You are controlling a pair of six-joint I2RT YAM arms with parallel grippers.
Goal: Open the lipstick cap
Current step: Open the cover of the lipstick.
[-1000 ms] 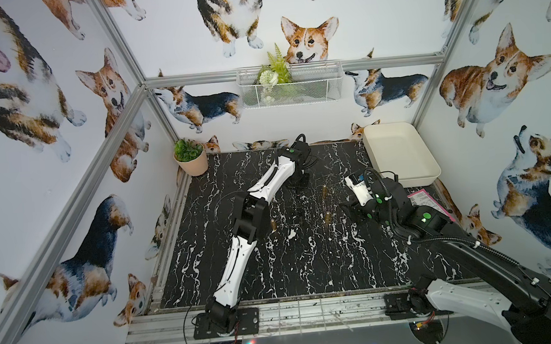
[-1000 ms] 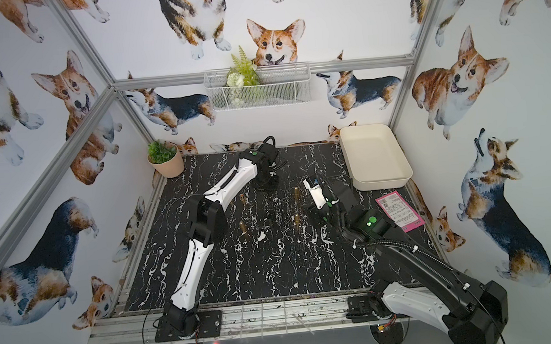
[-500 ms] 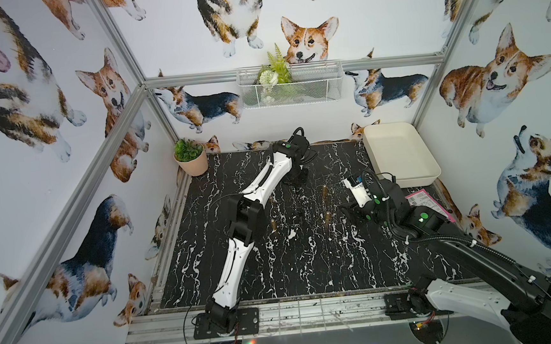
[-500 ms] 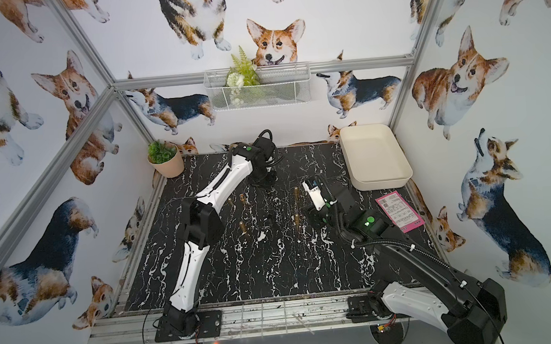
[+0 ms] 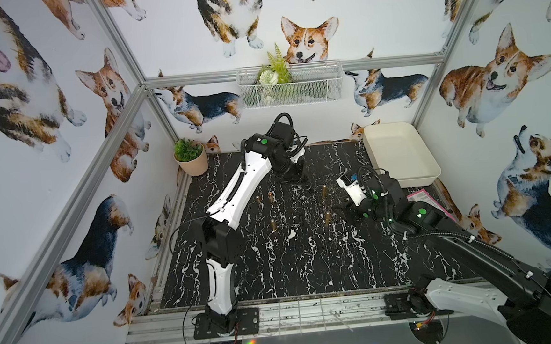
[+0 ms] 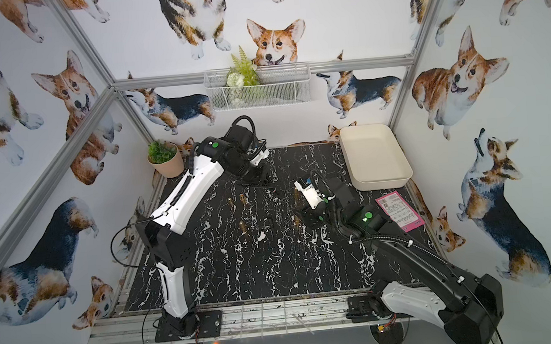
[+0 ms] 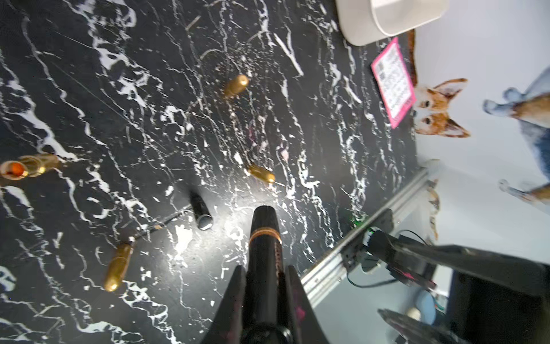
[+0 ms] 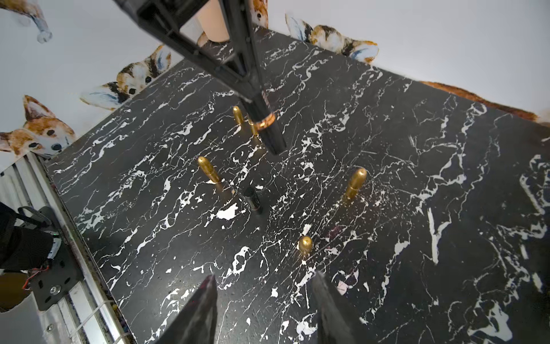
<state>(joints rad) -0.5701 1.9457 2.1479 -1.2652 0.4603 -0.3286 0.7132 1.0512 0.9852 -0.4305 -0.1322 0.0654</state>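
Observation:
My left gripper (image 7: 265,275) is shut on a black lipstick (image 7: 264,238) with a copper ring round it. The tube's free end sticks out past the fingers with its cap on. In both top views this gripper (image 5: 301,181) (image 6: 268,185) hangs over the back middle of the black marble table (image 5: 274,272). The right wrist view shows the held lipstick (image 8: 270,131) slanting down above the table. My right gripper (image 8: 265,275) stands open and empty, low over the table's right middle (image 5: 341,209), a short way in front of the lipstick.
Several gold lipsticks stand on the table (image 8: 355,181) (image 8: 208,169) (image 8: 305,244). One, uncapped with an orange tip (image 7: 18,169), stands apart. A loose black cap (image 7: 201,213) lies between them. A white tray (image 5: 398,151), a pink card (image 5: 425,202) and a plant pot (image 5: 190,157) line the edges.
The left jaws have closed on the black lipstick and the left wrist has drawn slightly back and up. The right gripper has barely shifted.

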